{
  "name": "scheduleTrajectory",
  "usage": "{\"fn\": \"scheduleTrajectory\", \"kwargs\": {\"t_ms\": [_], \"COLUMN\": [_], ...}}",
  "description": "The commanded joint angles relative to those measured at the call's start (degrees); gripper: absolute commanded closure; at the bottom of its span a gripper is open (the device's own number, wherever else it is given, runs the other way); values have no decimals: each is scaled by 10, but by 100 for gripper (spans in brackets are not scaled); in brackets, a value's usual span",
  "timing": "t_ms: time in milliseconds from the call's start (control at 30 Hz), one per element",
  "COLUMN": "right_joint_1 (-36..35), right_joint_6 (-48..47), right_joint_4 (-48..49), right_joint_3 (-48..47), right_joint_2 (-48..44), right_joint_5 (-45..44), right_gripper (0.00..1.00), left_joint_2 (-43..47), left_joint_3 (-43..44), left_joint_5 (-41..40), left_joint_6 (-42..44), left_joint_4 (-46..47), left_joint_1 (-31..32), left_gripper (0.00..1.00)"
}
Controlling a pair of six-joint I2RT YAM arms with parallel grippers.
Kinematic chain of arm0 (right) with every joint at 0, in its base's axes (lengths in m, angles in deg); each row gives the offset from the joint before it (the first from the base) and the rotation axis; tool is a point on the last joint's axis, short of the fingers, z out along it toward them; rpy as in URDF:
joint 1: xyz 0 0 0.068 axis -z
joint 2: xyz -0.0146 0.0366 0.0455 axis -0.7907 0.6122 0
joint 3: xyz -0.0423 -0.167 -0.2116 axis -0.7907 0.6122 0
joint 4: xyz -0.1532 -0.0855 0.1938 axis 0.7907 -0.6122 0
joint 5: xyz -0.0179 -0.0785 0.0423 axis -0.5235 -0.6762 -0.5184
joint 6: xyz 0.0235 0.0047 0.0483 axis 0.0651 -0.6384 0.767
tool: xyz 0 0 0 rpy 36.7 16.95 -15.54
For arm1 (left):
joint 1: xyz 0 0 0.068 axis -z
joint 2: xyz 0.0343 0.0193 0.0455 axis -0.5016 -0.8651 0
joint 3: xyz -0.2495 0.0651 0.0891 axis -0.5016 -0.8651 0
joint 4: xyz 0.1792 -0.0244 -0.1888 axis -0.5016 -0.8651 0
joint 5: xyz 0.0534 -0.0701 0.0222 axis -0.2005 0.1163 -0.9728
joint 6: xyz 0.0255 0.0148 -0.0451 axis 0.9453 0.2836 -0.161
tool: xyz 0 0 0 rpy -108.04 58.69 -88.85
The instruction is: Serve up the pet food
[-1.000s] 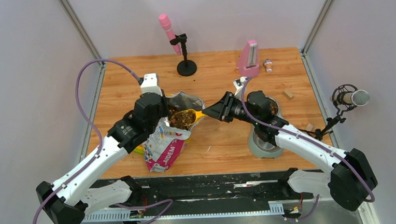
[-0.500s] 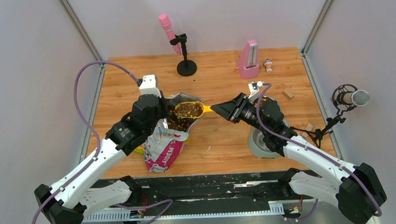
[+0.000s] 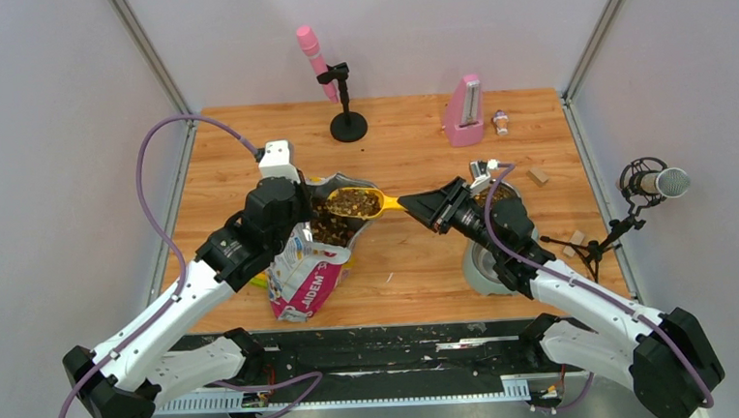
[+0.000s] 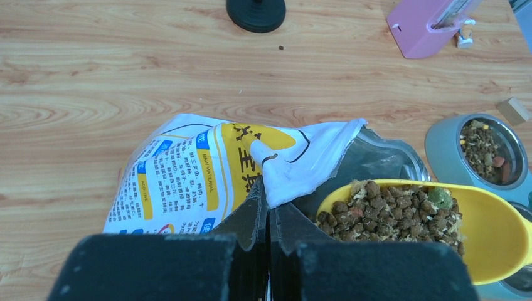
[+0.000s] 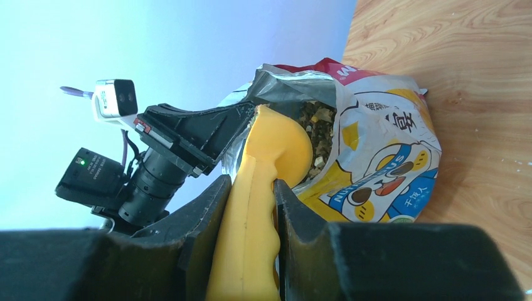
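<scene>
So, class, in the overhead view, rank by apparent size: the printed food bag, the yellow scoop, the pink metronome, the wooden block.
Largest: printed food bag.
Next: yellow scoop and pink metronome, too alike to rank.
Smallest: wooden block.

The yellow scoop [image 4: 495,235] and the grey bowl [image 4: 439,138] are cut off by the right edge of the left wrist view. In the top view the bowl is half hidden under the right arm [image 3: 569,282]; the scooped pet food [image 4: 389,210] is hidden in the right wrist view
</scene>
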Motion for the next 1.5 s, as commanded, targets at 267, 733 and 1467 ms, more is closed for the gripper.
{"fn": "scheduleTrajectory", "kwargs": {"t_ms": [267,733,1467], "right_joint_1": [10,21,33], "right_joint_6": [94,142,116], "right_joint_4": [45,144,37], "right_joint_3": [19,47,28], "right_joint_2": [-6,24,-18], "right_joint_5": [-2,34,29], "right_gripper": [100,100,100], "left_joint_2": [23,22,27], "left_joint_3": [1,-1,-4], "left_joint_5": [13,19,17], "left_joint_6": [-6,-9,-11], "left_joint_4": [60,64,64], "left_joint_1": [3,2,3], "left_gripper": [100,100,100]}}
